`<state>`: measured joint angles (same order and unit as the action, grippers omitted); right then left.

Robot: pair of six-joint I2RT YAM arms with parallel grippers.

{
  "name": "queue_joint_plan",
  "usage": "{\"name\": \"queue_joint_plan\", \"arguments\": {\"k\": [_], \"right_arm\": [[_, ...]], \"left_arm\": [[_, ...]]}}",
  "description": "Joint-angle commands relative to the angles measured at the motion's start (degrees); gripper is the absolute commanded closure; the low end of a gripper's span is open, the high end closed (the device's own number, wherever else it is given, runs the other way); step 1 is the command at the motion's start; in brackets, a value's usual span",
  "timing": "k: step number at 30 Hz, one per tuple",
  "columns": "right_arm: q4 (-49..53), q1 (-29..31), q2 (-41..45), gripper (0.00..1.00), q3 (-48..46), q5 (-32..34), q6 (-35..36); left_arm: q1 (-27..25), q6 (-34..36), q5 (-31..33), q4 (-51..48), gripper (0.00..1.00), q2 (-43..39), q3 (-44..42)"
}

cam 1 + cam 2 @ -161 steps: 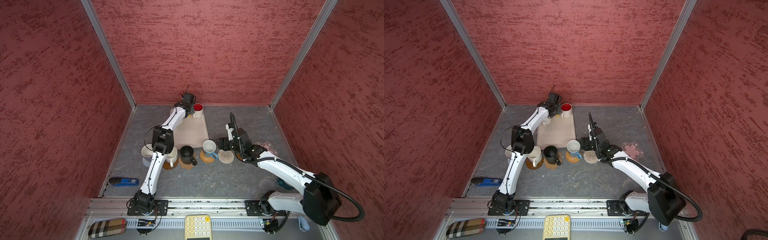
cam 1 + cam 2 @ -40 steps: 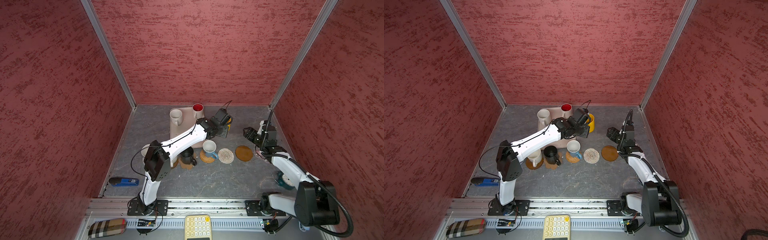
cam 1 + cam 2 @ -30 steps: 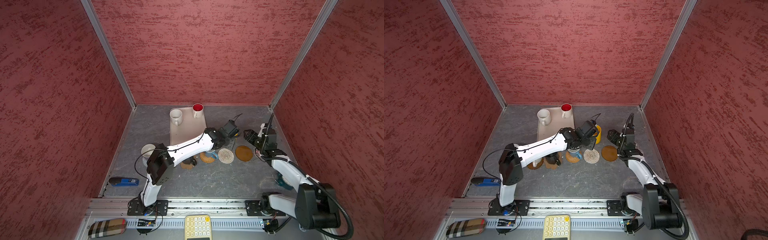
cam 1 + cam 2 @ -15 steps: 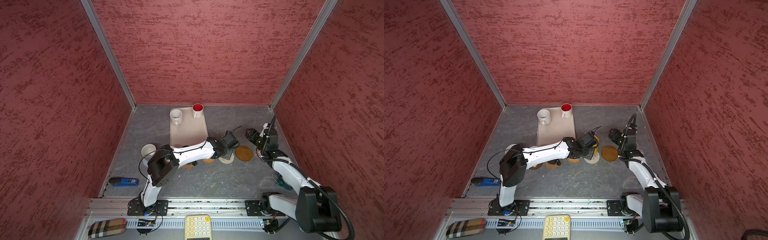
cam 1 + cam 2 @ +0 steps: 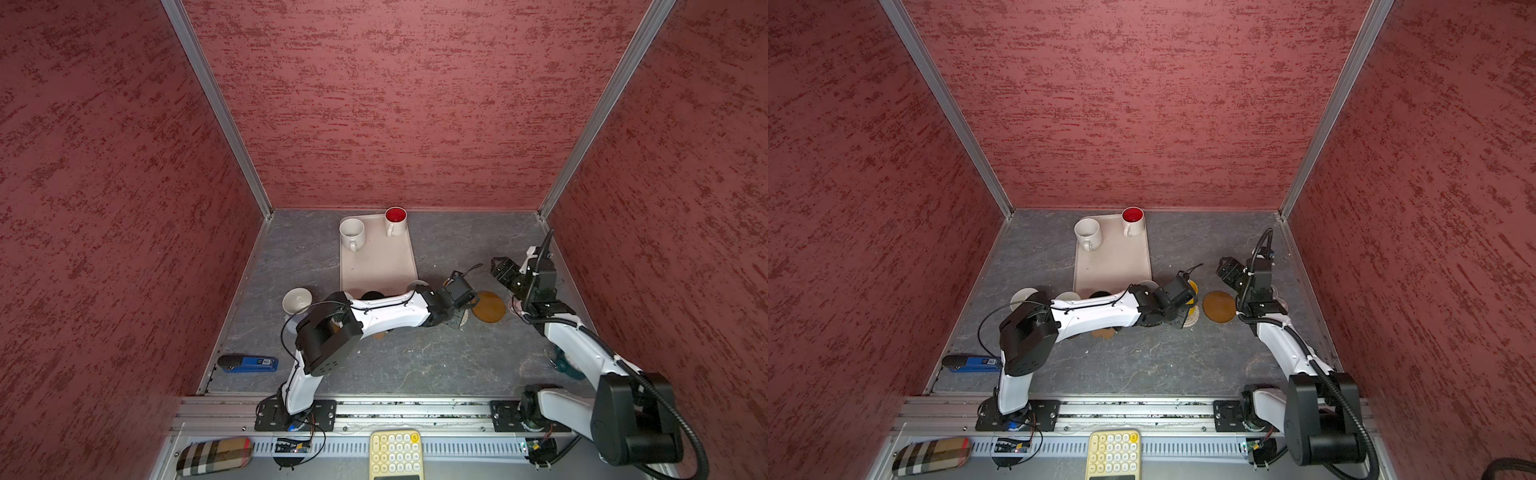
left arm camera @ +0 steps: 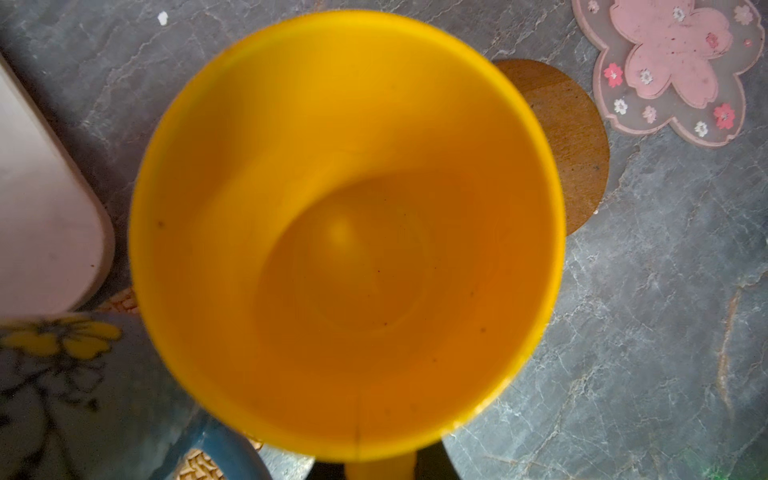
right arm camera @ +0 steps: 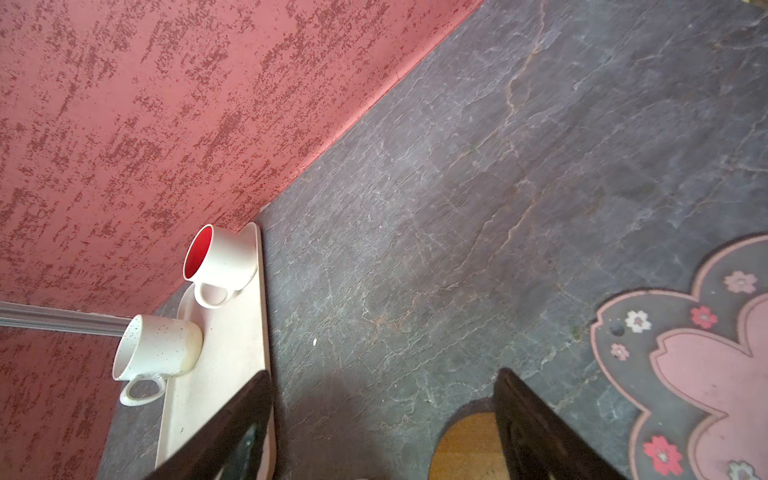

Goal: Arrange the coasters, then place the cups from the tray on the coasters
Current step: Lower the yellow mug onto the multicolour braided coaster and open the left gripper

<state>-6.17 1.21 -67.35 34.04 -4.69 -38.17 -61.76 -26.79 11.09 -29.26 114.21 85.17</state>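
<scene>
Left hand (image 6: 380, 470) grips yellow mug (image 6: 345, 232), empty inside.

yellow mug (image 6: 345, 232): handle cut off at the left wrist view's edge
left gripper (image 6: 380, 471): only two dark slivers show, clamped beside that handle
blue mug (image 6: 62, 395): blurred and cut off
amber disc (image 6: 569, 145): partly behind the yellow mug
flower coaster (image 7: 706, 374): cut off in both wrist views
black mug (image 5: 371, 296): a dark sliver behind the left arm (image 5: 386, 311)
woven coaster (image 5: 1192, 322): mostly under the left arm
right gripper (image 7: 382, 374): spread fingers cut off at the frame's edge
</scene>
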Motion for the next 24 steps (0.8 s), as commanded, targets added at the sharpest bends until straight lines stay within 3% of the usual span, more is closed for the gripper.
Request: {"name": "queue_joint_plan", "arguments": {"k": [1, 24], "right_arm": [[-2.0, -0.4, 0.6, 0.16, -0.6, 0.7, -0.8], [-2.4, -0.4, 1.3, 0.15, -0.8, 0.4, 0.3]], "left_arm": [[-0.4, -0.6, 2.8, 5.6, 1.0, -3.2, 0.0], [-2.0, -2.1, 2.4, 6.8, 1.0, -3.1, -4.1]]}}
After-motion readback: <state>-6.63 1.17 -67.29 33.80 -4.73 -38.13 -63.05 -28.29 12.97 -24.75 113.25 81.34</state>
